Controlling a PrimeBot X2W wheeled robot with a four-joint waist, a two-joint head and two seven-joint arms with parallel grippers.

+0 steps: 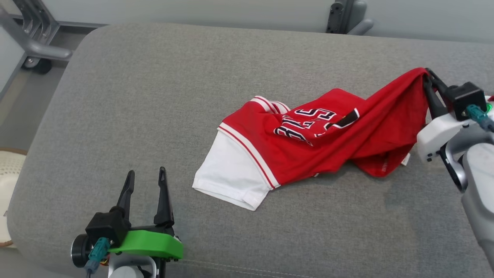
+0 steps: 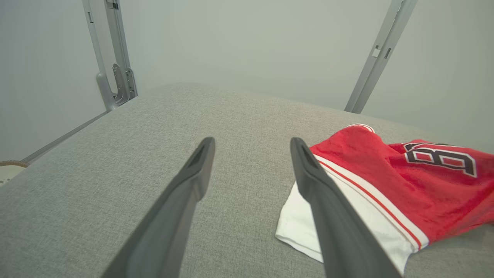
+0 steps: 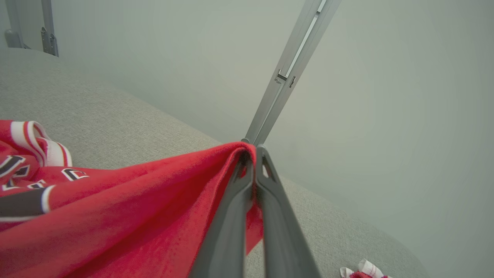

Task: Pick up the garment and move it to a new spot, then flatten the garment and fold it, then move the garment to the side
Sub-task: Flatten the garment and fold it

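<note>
The garment (image 1: 308, 143) is a red jersey with white sleeves, white stripes and black numbers, lying crumpled on the grey cushion (image 1: 154, 96). My right gripper (image 1: 427, 76) is shut on its red edge at the far right and holds that edge lifted off the cushion; the right wrist view shows the red cloth (image 3: 154, 216) pinched between the closed fingertips (image 3: 252, 152). My left gripper (image 1: 146, 175) stands open near the front left, apart from the white sleeve (image 1: 227, 173). In the left wrist view the open gripper (image 2: 251, 144) points past the sleeve (image 2: 301, 224).
Grey metal frame posts (image 1: 34, 34) stand behind the cushion at the far left, and another bracket (image 1: 343, 15) stands at the back right. A pale round woven object (image 1: 9, 170) sits on the floor to the left. A small red and white scrap (image 3: 362, 270) lies by the cushion's edge.
</note>
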